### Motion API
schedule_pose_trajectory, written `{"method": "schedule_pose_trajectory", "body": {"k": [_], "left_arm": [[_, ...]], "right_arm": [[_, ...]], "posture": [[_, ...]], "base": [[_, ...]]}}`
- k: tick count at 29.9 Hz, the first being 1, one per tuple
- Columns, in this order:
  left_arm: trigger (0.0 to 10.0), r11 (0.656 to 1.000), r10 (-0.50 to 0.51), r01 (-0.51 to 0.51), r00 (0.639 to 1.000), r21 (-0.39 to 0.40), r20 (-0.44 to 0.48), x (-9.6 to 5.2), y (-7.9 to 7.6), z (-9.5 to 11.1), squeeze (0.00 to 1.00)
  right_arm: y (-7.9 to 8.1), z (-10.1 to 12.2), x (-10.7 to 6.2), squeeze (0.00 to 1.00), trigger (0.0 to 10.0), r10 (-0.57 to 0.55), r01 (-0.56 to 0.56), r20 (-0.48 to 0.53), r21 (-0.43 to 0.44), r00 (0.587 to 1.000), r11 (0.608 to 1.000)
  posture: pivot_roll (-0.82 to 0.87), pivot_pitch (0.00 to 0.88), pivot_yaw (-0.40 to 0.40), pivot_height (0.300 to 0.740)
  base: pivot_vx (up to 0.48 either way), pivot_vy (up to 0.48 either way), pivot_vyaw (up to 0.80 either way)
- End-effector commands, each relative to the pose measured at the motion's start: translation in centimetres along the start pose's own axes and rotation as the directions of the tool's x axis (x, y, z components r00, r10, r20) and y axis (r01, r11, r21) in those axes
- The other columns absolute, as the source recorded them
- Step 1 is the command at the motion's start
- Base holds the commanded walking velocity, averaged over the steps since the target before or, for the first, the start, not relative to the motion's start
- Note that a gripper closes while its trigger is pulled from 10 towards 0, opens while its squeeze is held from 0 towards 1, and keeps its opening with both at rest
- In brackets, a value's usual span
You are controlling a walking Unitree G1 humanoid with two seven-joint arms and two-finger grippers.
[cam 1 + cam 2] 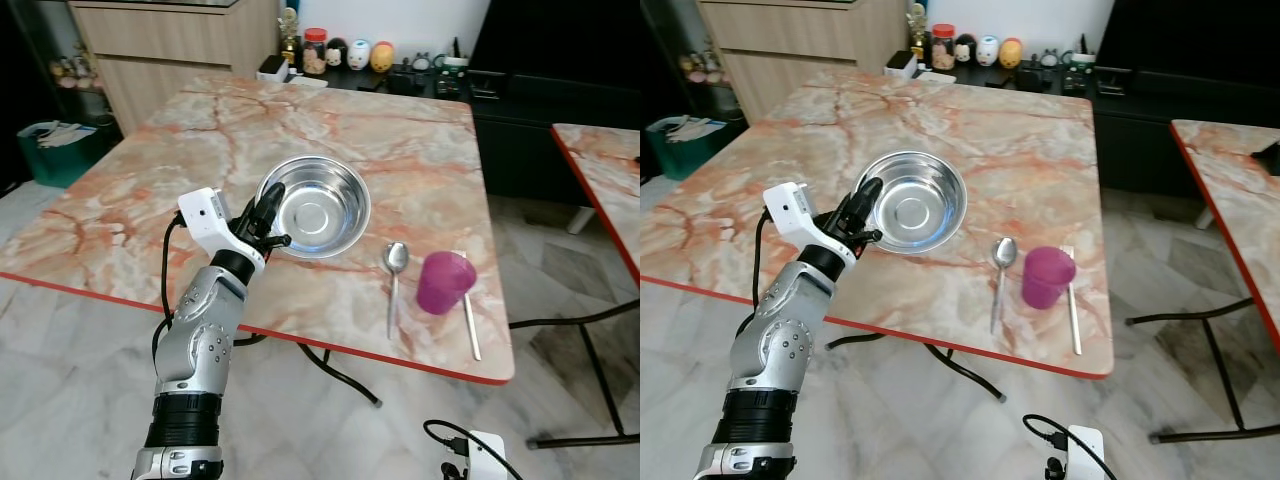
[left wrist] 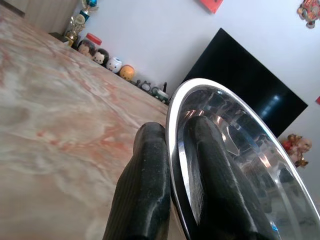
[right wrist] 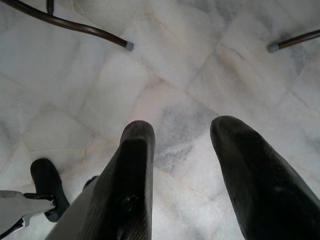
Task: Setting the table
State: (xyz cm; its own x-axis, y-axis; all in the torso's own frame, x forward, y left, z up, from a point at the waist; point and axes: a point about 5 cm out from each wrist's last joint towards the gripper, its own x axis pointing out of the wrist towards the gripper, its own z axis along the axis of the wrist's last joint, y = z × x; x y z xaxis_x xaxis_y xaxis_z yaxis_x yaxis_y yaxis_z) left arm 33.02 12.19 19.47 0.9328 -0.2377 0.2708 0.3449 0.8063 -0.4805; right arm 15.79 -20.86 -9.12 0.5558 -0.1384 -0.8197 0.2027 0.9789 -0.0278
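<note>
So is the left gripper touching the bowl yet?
Touching. In the left wrist view the left gripper has one finger on each side of the bowl rim, both pressed against the steel, with no gap.

1. Table (image 1: 200,160) – marble-look top, pink and orange veins, red edge.
2. Steel bowl (image 1: 318,205) held up over the table.
3. Spoon (image 1: 394,272) right of the bowl, handle toward the front.
4. Purple cup (image 1: 444,281) just beside the spoon – a thin utensil (image 1: 468,315) on its right.
</note>
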Motion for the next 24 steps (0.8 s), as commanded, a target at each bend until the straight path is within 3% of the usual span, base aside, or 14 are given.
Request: {"method": "schedule_pose_trajectory", "body": {"k": [1, 3, 24], "left_arm": [[10.0, 1.0, -0.021, 0.021, 0.998, -0.001, 0.061, 0.39, -0.6, 1.34, 0.0], [10.0, 1.0, -0.026, 0.026, 0.997, -0.001, 0.068, 0.49, -0.65, 1.54, 0.0], [10.0, 0.999, -0.037, 0.039, 0.997, -0.031, 0.071, 0.93, -1.21, 1.31, 0.0]], "right_arm": [[-0.27, -0.29, -0.06, 0.0, 10.0, -0.006, 0.007, -0.015, 0.017, 1.0, 1.0], [-0.27, -0.27, -0.06, 0.0, 10.0, -0.005, 0.005, -0.014, 0.01, 1.0, 1.0], [-0.16, -0.08, -0.02, 0.0, 10.0, 0.011, -0.011, -0.008, -0.004, 1.0, 1.0]], "posture": [[0.05, 0.0, -0.033, 0.711], [0.05, 0.0, -0.033, 0.711], [0.05, 0.0, -0.032, 0.711]], "base": [[0.0, -0.255, -0.78], [0.0, -0.251, -0.76], [0.0, -0.25, 0.0]]}}
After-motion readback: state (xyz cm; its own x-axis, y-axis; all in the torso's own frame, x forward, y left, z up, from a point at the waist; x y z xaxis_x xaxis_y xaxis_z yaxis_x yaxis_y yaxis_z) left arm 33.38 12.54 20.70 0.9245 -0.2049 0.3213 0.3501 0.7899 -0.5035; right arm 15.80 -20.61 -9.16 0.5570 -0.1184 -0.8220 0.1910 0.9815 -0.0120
